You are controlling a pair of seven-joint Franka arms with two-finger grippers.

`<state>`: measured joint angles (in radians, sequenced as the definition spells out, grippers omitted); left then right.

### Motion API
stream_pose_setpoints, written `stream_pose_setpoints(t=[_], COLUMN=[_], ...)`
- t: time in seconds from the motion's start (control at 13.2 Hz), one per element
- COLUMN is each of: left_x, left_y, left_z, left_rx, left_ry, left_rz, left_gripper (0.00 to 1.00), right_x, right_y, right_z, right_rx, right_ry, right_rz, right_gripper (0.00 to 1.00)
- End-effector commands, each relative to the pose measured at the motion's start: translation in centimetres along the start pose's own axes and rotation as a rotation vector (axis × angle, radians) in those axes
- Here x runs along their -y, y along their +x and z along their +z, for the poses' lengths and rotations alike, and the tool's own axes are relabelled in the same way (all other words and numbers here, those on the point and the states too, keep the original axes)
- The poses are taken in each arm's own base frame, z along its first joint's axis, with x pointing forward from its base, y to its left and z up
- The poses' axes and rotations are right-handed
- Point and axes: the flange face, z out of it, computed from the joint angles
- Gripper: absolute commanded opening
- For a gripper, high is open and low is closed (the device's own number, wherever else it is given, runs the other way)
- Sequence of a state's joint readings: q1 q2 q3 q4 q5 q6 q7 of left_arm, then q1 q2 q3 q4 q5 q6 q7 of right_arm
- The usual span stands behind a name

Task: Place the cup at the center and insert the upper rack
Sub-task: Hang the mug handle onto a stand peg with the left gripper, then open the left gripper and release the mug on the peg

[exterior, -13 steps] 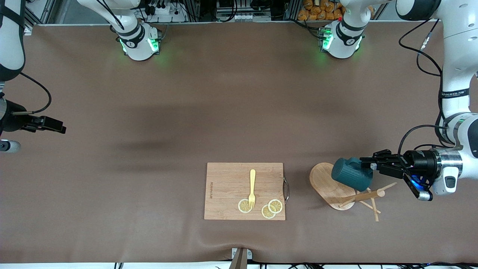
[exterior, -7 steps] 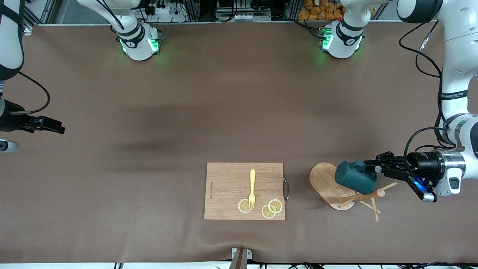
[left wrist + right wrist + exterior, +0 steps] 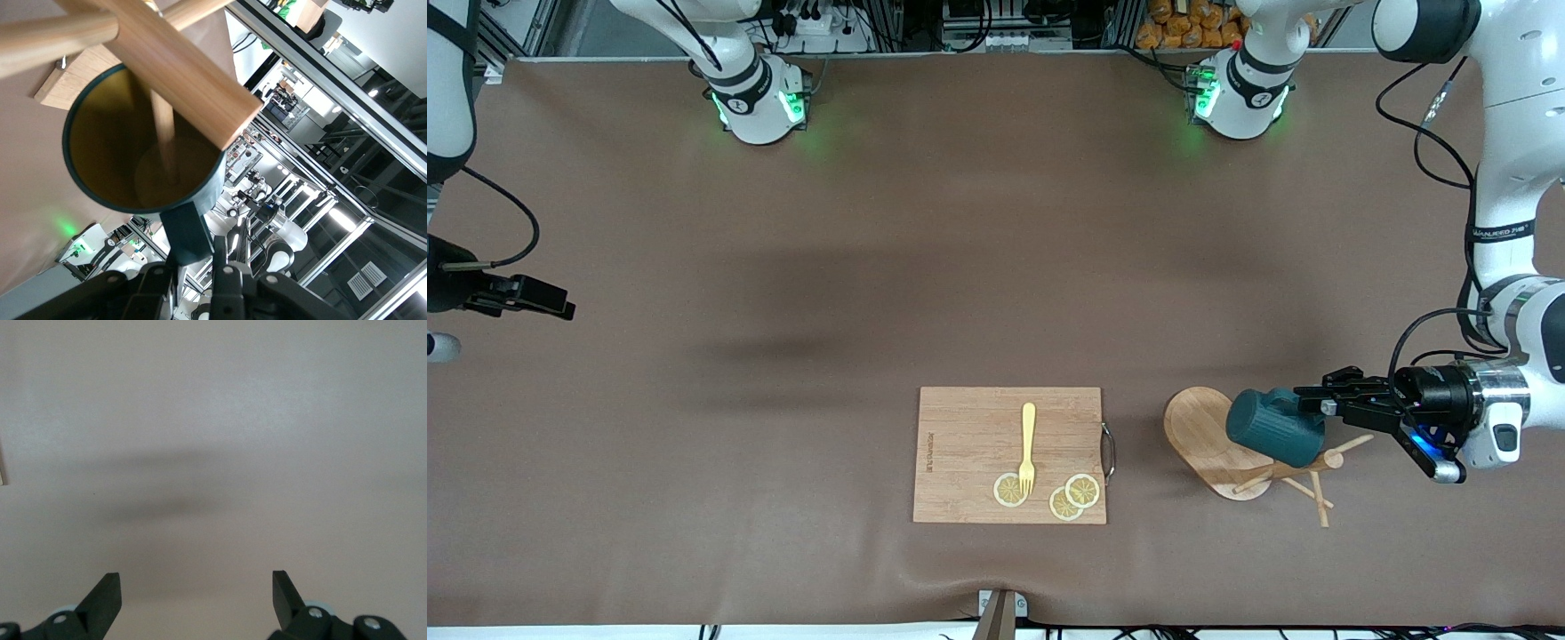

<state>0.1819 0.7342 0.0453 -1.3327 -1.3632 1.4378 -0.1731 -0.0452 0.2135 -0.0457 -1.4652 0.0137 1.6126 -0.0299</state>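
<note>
The dark teal cup (image 3: 1272,427) hangs tilted on its side over the bamboo mug tree (image 3: 1202,436), which stands upright with its post (image 3: 1303,463) and pegs rising from its base. My left gripper (image 3: 1309,402) is shut on the cup's handle. In the left wrist view the cup (image 3: 143,167) shows its yellowish inside, the handle (image 3: 187,233) sits between my left gripper's (image 3: 197,267) fingers, and the tree's post (image 3: 180,67) crosses the cup's mouth. My right gripper (image 3: 560,307) waits open and empty over bare table at the right arm's end; it also shows in the right wrist view (image 3: 197,587).
A rectangular wooden cutting board (image 3: 969,453) lies near the front camera at mid-table, beside the mug tree. A yellow fork (image 3: 1028,444) and lemon slices (image 3: 1082,490) lie on it. Brown mat covers the table.
My left gripper has carried the cup a little toward the left arm's end and lower over the mug tree's post. My right gripper has drifted slightly outward.
</note>
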Motion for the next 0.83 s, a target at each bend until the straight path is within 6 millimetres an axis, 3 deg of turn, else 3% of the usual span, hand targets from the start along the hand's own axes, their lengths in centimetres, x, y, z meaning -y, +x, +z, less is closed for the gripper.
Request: stream_pose_setpoints(t=[0.0, 0.08, 0.15, 0.23, 0.38, 0.53, 0.76], left_x=[-0.14, -0.18, -0.16, -0.18, -0.17, -0.22, -0.43], left_y=[0.05, 0.05, 0.06, 0.06, 0.04, -0.03, -0.35], left_z=[-0.25, -0.15, -0.22, -0.33, -0.32, -0.58, -0.92], left_rx=[0.012, 0.014, 0.012, 0.011, 0.013, 0.007, -0.001], left_ry=[-0.028, -0.029, -0.028, -0.032, -0.032, -0.032, -0.031], left_rz=[0.026, 0.027, 0.026, 0.027, 0.027, 0.019, 0.016], left_gripper=[0.00, 0.02, 0.25, 0.54, 0.81, 1.00, 1.00], right_x=[-0.26, -0.26, -0.26, -0.26, -0.26, -0.26, -0.27], right_y=[0.25, 0.29, 0.26, 0.26, 0.30, 0.26, 0.26], right_z=[-0.38, -0.29, -0.46, -0.46, -0.37, -0.46, -0.46], right_rx=[-0.003, -0.002, -0.005, -0.005, -0.003, -0.005, -0.005], right_ry=[-0.003, -0.003, -0.003, -0.003, -0.003, -0.003, -0.004], right_rz=[0.009, 0.009, 0.008, 0.008, 0.011, 0.009, 0.009], right_gripper=[1.00, 1.00, 1.00, 1.00, 1.00, 1.00, 1.00])
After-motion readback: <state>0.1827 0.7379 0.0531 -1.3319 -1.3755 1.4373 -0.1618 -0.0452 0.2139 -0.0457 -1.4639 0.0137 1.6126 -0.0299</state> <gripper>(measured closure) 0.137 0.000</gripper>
